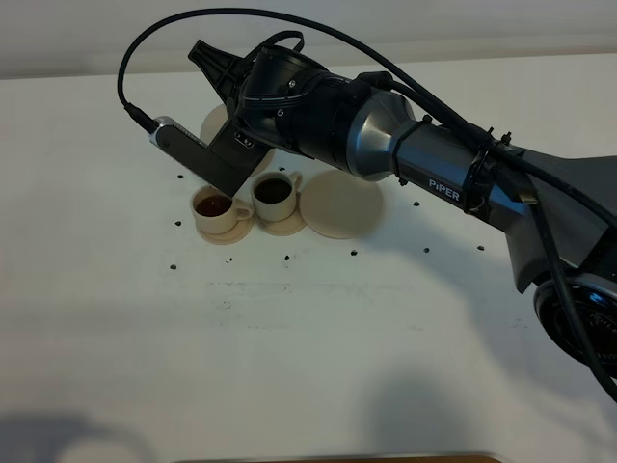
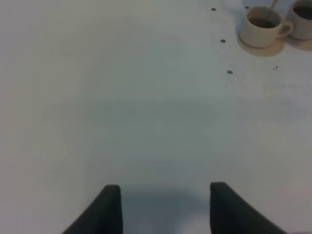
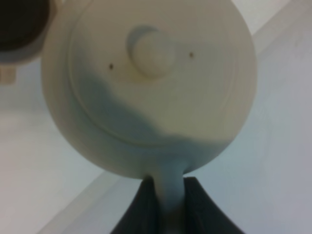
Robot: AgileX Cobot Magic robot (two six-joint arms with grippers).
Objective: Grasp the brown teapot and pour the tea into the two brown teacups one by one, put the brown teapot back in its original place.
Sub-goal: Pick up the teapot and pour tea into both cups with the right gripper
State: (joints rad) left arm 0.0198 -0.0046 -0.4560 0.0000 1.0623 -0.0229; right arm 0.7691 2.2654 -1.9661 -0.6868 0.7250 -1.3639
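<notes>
The right pincer (image 3: 168, 197) is squeezed tight on the handle of the teapot (image 3: 146, 97). The pot's round lid and knob face the camera. In the high view the arm (image 1: 386, 145) hides most of the pot in the upper left. Just under it sit the left cup (image 1: 214, 207) and the right cup (image 1: 275, 193), side by side, both with dark tea inside. The big plate (image 1: 339, 204) lies just right of them. The left pincer (image 2: 163, 209) is wide apart and holds nothing. It hangs over the white table (image 1: 289, 338), which has small dark dots (image 1: 354, 253).
</notes>
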